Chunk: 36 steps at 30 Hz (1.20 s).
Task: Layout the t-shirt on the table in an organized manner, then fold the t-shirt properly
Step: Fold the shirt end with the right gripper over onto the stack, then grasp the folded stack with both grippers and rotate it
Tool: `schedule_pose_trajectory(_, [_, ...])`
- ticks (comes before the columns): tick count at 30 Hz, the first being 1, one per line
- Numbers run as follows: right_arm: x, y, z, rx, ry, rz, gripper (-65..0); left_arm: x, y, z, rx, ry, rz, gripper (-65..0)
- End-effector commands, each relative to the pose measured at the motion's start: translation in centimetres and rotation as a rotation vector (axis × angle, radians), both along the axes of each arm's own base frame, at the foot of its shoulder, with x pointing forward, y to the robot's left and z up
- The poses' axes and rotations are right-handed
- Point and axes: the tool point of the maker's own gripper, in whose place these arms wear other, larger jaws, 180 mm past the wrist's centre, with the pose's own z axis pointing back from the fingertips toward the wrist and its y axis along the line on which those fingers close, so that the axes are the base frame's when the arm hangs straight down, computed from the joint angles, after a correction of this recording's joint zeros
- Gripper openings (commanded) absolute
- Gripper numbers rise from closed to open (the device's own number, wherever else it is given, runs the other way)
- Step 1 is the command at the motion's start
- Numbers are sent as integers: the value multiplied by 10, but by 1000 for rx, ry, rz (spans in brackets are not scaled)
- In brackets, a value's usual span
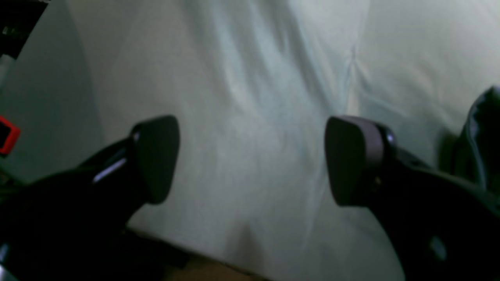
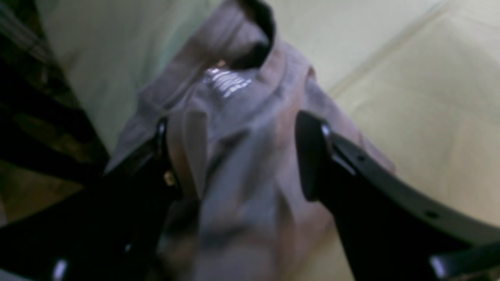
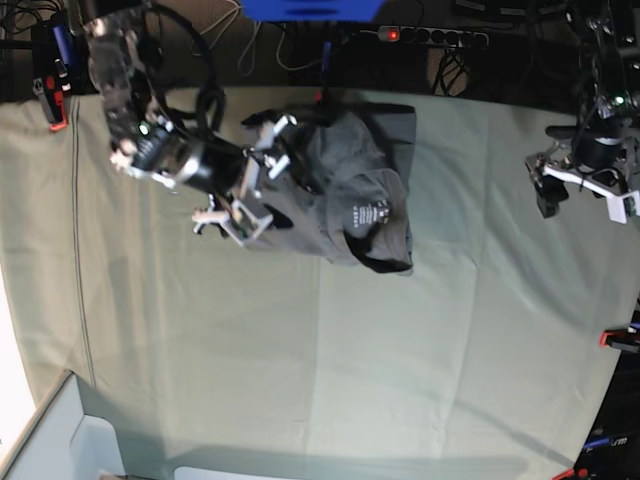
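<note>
1. Nearest my right wrist camera, the right gripper point(image 2: 238, 156) stands part open, its dark fingers point(image 2: 312, 156) straddling the t-shirt point(image 2: 242, 164) without pinching it.
2. I see the table point(image 3: 400, 360), pale green creased cloth, filling the base view.
3. The t-shirt lies bunched at about 12 o'clock on the table: soft grey cotton, rumpled, neck opening and white printed label point(image 3: 367, 214) facing up.
4. My left gripper point(image 1: 252, 160) hovers at 3 o'clock, spread wide, empty, well apart from the shirt.
</note>
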Motion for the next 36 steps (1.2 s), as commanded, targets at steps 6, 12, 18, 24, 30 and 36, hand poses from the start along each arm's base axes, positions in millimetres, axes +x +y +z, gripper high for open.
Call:
schedule_pose_trajectory(6, [-15, 5, -6, 40, 34, 7, -285, 11, 17, 23, 57, -58, 0, -82])
schedule_pose_trajectory(12, [-43, 35, -30, 56, 130, 93, -285, 9, 47, 42, 96, -94, 67, -82])
schedule_pose_trajectory(18, [-65, 68, -48, 66, 202, 193, -285, 2, 59, 45, 115, -93, 93, -82])
schedule_pose_trajectory(24, [-87, 87, -62, 52, 250, 282, -283, 2, 57, 42, 107, -87, 90, -82])
schedule_pose_trajectory(30, [-105, 97, -40, 61, 191, 370, -282, 9, 30, 33, 71, -78, 31, -82])
schedule_pose_trajectory(36, [-77, 65, 0, 84, 73, 242, -282, 15, -33, 5, -34, -41, -76, -82])
